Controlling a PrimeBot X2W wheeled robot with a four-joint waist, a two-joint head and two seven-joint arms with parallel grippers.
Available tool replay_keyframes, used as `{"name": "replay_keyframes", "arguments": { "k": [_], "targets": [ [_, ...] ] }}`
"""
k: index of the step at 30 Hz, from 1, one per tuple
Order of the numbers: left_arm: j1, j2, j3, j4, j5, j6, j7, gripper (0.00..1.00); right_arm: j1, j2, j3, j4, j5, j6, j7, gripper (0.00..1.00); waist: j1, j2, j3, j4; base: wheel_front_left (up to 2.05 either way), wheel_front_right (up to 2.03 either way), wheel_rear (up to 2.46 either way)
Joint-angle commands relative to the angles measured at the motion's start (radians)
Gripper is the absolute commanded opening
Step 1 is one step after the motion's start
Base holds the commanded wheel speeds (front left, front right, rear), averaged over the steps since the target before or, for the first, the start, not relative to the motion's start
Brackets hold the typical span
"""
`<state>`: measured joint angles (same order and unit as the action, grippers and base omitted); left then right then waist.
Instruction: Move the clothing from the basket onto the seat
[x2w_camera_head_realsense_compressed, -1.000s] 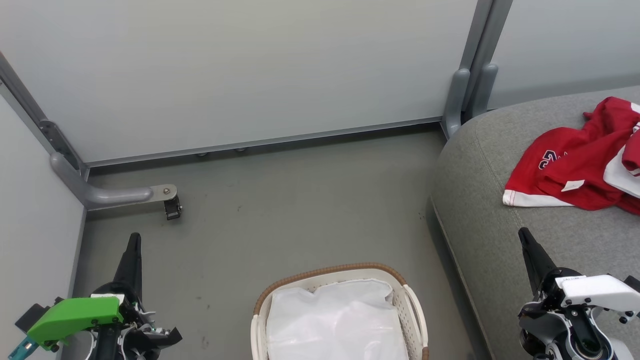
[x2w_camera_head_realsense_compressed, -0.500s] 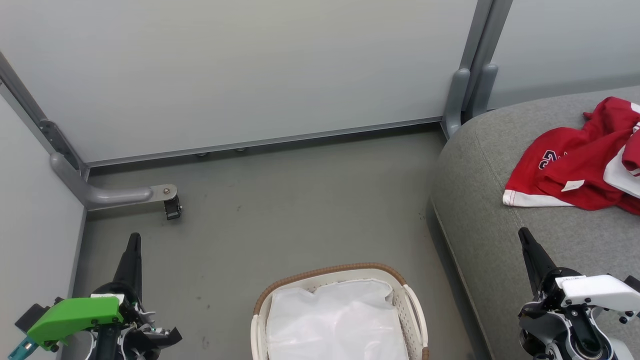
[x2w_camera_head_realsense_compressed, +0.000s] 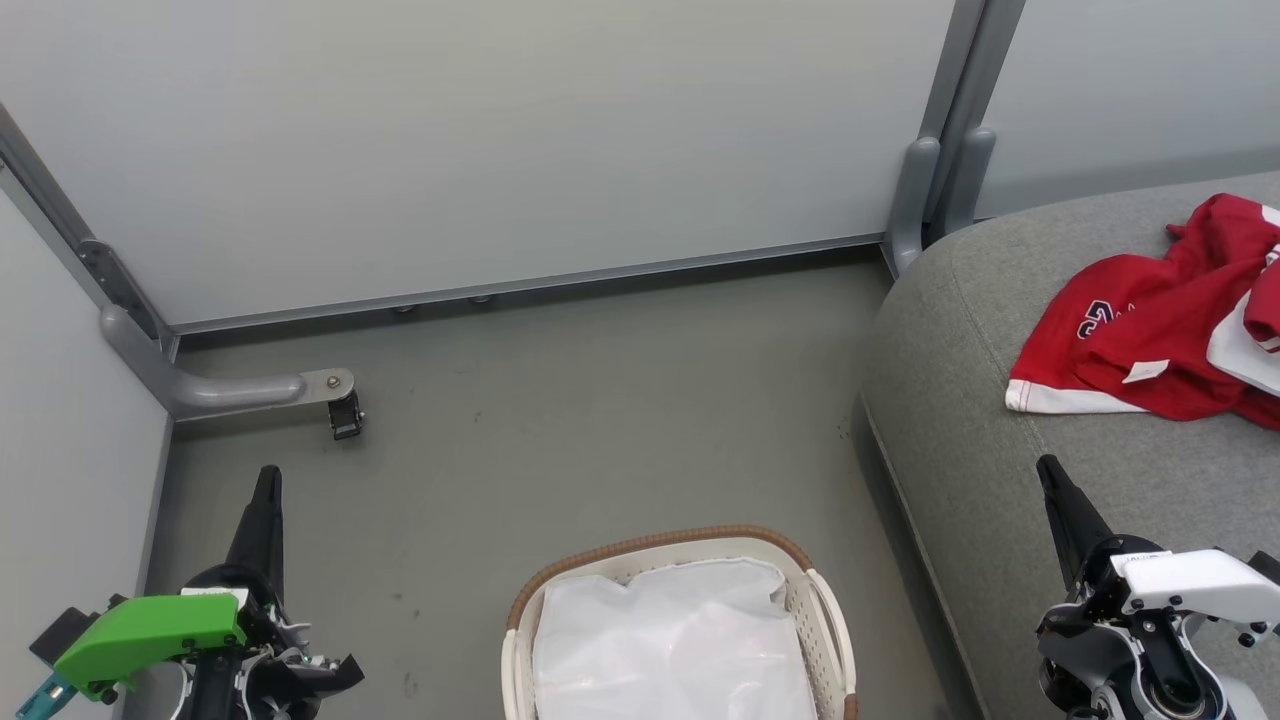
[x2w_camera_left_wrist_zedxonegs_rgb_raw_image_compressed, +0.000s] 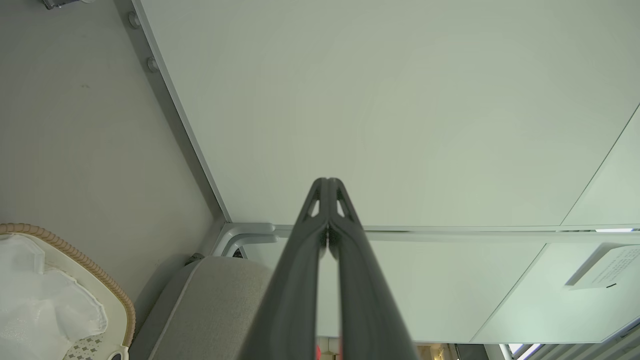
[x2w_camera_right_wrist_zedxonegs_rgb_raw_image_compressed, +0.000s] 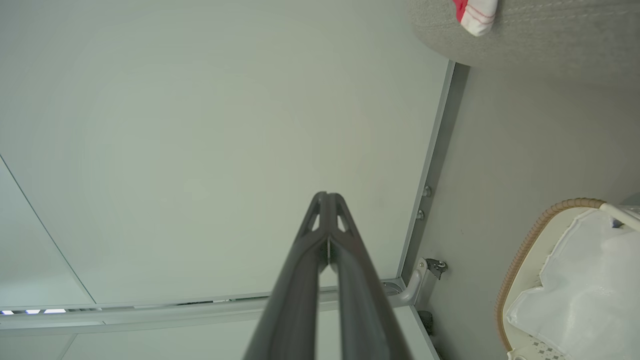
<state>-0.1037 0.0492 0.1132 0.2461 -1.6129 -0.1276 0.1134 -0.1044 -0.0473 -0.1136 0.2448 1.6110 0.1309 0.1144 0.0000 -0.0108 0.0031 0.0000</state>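
Clothing (x2w_camera_head_realsense_compressed: 1150, 330) on seat (x2w_camera_head_realsense_compressed: 960, 430), right of basket (x2w_camera_head_realsense_compressed: 650, 543) | only liner (x2w_camera_head_realsense_compressed: 670, 640) inside | left gripper (x2w_camera_head_realsense_compressed: 268, 478), right gripper (x2w_camera_head_realsense_compressed: 1045, 468) flank basket, fingers together, empty | transfer seemingly complete; no grasp needed

Red clothing (x2w_camera_head_realsense_compressed: 1150, 330), white bands; grey seat (x2w_camera_head_realsense_compressed: 960, 400); white basket (x2w_camera_head_realsense_compressed: 830, 620), brown rim.

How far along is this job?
Looks done: the red sports garments with white trim lie on the grey fabric sofa, and the white plastic basket with a brown woven rim shows just its white liner. In hand: nothing; left gripper and right gripper are shut, empty. Left: nothing visible.
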Motion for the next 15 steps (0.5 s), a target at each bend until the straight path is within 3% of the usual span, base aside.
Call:
{"name": "replay_keyframes", "arguments": {
  "k": [1,15],
  "targets": [
    [-0.010,0.004,0.003,-0.002,0.000,-0.006,0.004,0.00,-0.007,-0.006,-0.002,0.000,0.004,0.000,0.003,0.00,0.0000,0.0108,0.000,0.000,0.00,0.00,0.00],
    [-0.010,0.003,0.003,-0.002,0.000,-0.006,0.004,0.00,-0.007,-0.006,-0.002,0.000,0.004,0.000,0.003,0.00,0.0000,0.0108,0.000,0.000,0.00,0.00,0.00]
  ]
}}
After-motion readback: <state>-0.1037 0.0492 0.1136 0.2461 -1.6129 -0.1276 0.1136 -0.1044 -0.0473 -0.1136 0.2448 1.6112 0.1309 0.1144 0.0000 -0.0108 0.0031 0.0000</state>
